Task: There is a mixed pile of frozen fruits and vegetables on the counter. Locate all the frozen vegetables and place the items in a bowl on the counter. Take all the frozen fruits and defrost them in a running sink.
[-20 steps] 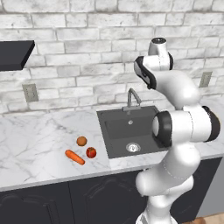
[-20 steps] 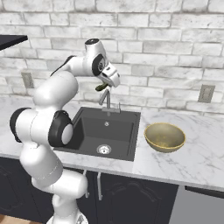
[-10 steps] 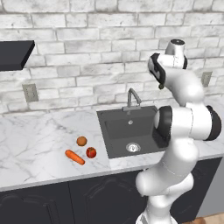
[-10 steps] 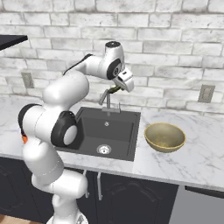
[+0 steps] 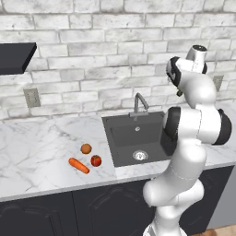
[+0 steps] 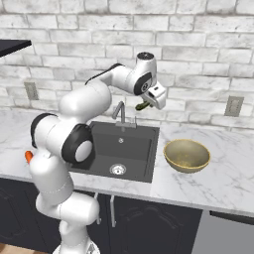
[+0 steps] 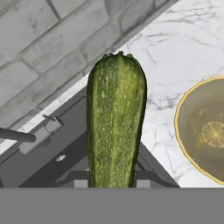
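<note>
1. Counter [image 5: 41,152] of white marble carries the black sink [image 6: 121,149], with the tan bowl [image 6: 186,155] at the sink's 3 o'clock in the right base view.
2. Gripper [image 6: 149,103] hangs above the sink's right edge, pinching the green cucumber [image 7: 116,122].
3. Carrot [image 5: 79,165] lies at the sink's 9 o'clock in the left base view, beside the orange fruit [image 5: 85,148] and the red fruit [image 5: 96,160].

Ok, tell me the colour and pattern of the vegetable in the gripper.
Dark green cucumber with fine pale speckles and faint lengthwise stripes; clearest in the hand view.
</note>
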Robot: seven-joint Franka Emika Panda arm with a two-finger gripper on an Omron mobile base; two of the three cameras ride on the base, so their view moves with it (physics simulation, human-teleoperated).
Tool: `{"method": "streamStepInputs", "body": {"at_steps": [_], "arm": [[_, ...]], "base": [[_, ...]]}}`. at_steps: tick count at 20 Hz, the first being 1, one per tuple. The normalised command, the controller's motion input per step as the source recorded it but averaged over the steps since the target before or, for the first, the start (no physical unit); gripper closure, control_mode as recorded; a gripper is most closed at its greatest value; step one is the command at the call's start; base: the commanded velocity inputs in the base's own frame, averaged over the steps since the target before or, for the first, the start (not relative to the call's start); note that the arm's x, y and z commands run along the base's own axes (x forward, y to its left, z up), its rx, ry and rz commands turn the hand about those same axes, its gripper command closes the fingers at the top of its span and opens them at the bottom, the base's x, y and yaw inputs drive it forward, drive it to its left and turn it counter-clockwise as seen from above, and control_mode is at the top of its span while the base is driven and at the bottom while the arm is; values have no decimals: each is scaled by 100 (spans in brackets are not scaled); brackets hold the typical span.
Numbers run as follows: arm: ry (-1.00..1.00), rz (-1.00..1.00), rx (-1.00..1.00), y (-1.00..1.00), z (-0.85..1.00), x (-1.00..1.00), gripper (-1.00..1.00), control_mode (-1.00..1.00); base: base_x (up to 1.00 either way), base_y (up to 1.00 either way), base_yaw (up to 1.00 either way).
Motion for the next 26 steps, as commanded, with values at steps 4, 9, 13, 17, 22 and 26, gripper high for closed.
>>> {"method": "streamStepInputs", "body": {"at_steps": [4, 9, 13, 17, 22, 26], "arm": [[0, 0, -2, -26, -12, 12, 100, -100], [1, 0, -4, -26, -14, 10, 100, -100], [3, 0, -7, -23, -14, 3, 100, -100], [3, 0, -4, -25, -10, 0, 100, -100], [4, 0, -1, -26, -8, 0, 100, -100], [4, 0, 0, -31, -14, 0, 100, -100]], "base": [[0, 0, 0], [0, 0, 0], [0, 0, 0], [0, 0, 0], [0, 0, 0], [0, 0, 0]]}}
